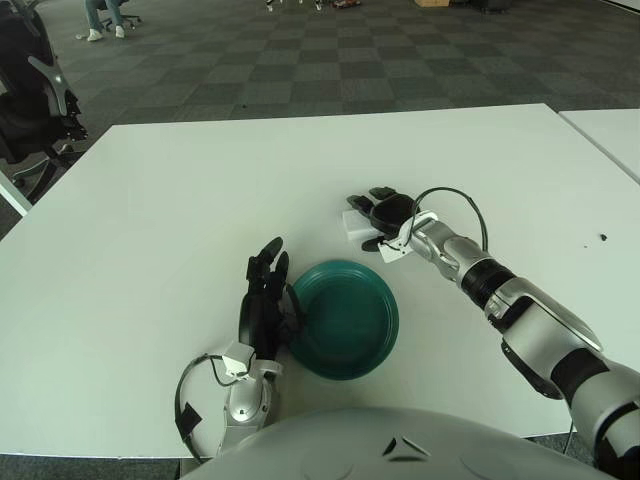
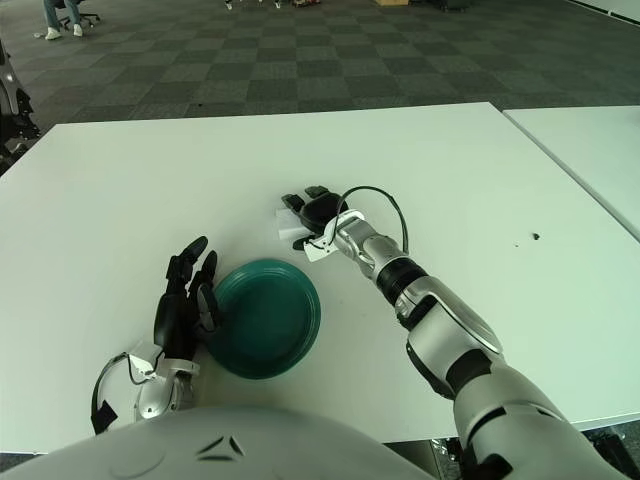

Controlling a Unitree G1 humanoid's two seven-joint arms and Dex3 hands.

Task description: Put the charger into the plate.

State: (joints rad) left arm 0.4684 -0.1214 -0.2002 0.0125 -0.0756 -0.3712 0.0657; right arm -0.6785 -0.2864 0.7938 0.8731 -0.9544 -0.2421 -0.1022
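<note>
Left eye view: right hand [image 1: 385, 212] is sitting on the white charger [image 1: 357, 226], fingers spread open around it.
Charger: lying on the table [image 1: 150, 200], just beyond the green plate [image 1: 345, 318].
Left hand [image 1: 264, 300]: fingers still, touching the plate's left rim.

I can read no text, label, brand or number anywhere from my feed. The charger [image 1: 356, 225], the plate [image 1: 345, 318] and the desk [image 1: 180, 200] carry no lettering I can make out, and neither hand shows any marking I could read.
</note>
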